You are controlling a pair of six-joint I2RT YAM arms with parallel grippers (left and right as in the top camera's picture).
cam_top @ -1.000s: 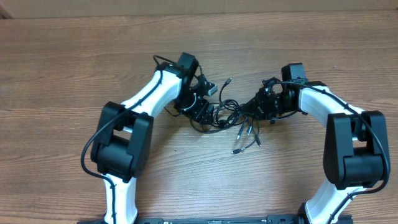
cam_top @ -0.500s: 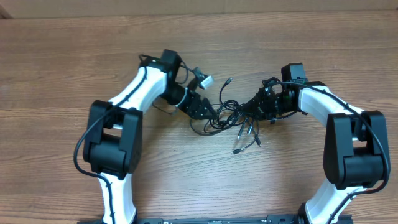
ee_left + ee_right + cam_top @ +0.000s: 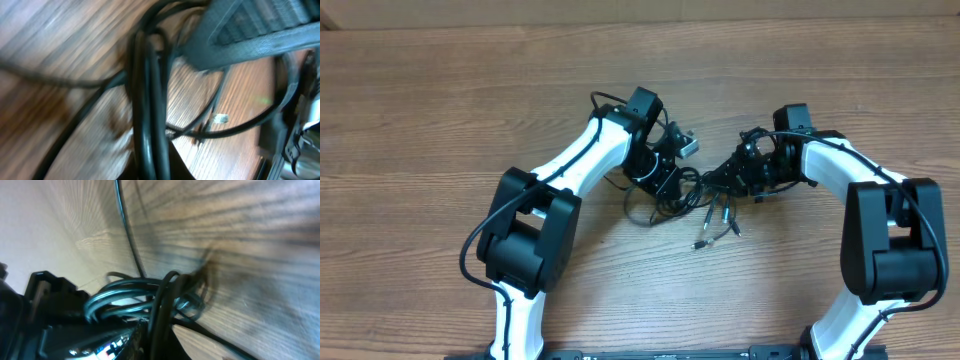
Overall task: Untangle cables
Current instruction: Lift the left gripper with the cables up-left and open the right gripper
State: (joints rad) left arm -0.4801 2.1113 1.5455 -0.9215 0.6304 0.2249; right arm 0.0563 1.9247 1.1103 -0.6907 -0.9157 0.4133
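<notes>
The cables (image 3: 692, 200) are thin black cords tangled at the table's middle, between my two grippers. Loose silver-tipped plug ends (image 3: 706, 240) trail toward the front. My left gripper (image 3: 668, 186) sits on the tangle's left side, shut on a pair of black cords (image 3: 150, 145) that run straight up between its jaws. Over on the right side, my right gripper (image 3: 728, 179) is shut on a bundle of cords (image 3: 162, 315) that loops out to the left. In the left wrist view, the right gripper's black body (image 3: 240, 35) is close by.
Both white arms (image 3: 590, 160) curve in from the front corners, with their black bases (image 3: 525, 235) near the front edge. A thicker black arm cable (image 3: 480, 230) loops beside the left arm. Bare wooden table (image 3: 440, 110) lies all around.
The left arm shifted a little to the left, then came back right onto the tangle, and its gripper went from open to shut on cords. The right arm stayed still.
</notes>
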